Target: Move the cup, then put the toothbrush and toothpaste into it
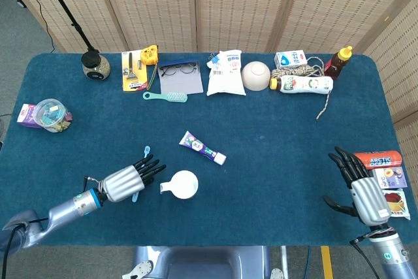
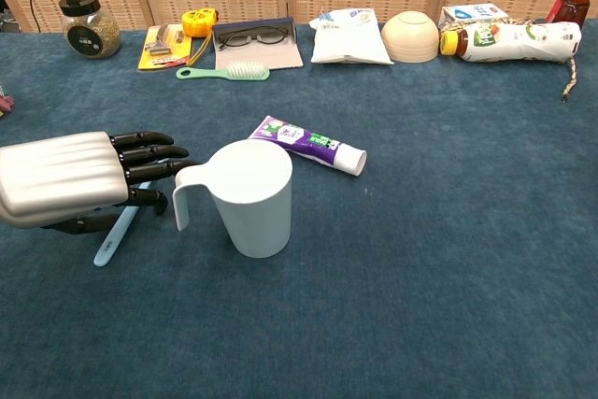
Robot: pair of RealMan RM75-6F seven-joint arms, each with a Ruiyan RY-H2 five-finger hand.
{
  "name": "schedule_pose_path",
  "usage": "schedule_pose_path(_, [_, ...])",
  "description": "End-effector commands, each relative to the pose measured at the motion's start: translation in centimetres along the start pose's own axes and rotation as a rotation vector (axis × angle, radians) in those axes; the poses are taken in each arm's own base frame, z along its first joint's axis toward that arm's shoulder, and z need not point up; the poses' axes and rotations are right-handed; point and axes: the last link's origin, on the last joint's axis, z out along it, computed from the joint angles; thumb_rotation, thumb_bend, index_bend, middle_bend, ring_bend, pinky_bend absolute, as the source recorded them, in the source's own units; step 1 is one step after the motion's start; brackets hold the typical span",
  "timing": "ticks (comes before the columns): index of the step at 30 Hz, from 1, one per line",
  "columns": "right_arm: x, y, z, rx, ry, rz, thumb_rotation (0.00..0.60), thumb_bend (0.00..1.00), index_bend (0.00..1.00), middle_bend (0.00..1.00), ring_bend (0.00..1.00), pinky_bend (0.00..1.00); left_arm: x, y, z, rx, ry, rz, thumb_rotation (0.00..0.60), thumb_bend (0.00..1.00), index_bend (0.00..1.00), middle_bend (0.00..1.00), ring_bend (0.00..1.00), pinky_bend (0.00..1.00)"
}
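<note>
The white handled cup (image 1: 183, 184) (image 2: 250, 195) stands upright near the table's front, its handle pointing at my left hand. My left hand (image 1: 127, 181) (image 2: 75, 179) lies just left of the cup, fingers stretched toward the handle without touching it. The light blue toothbrush (image 1: 145, 153) (image 2: 110, 242) runs under that hand, between thumb and fingers; the palm hides whether it is pinched. The purple and white toothpaste tube (image 1: 204, 147) (image 2: 308, 145) lies flat behind the cup. My right hand (image 1: 362, 187) rests at the far right with fingers spread and nothing in it.
Along the back edge sit a jar (image 1: 95, 65), razor pack (image 1: 132, 71), tape measure (image 1: 150, 53), glasses (image 1: 178, 69), green brush (image 1: 166, 96), white pouch (image 1: 226, 72), bowl (image 1: 256, 75), bottles and rope (image 1: 307, 83). Snack packets (image 1: 386, 174) lie beside my right hand. A plastic tub (image 1: 51, 115) sits at the left.
</note>
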Motion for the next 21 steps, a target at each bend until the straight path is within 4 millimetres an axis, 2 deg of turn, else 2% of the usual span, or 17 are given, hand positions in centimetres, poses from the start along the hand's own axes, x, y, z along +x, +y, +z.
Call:
schedule_pose_path(1, [0.0,0.0,0.0,0.002,0.001,0.001,0.600,0.24,0.00,0.00,0.00,0.07,0.3,-0.2,-0.1,0.020,0.025,-0.017,0.600,0.35,0.68,0.00,0.00,0.09])
schedule_pose_path(12, [-0.1,-0.1,-0.1,0.007,-0.006,0.008,0.600,0.24,0.00,0.00,0.00,0.07,1.2,-1.2,-0.3,0.069,0.075,-0.043,0.600,0.35,0.68,0.00,0.00,0.09])
schedule_pose_path(21, [-0.2,-0.2,-0.1,0.012,-0.014,0.009,0.600,0.24,0.00,0.00,0.00,0.07,4.0,-3.4,-0.7,0.165,0.211,-0.097,0.600,0.35,0.68,0.00,0.00,0.09])
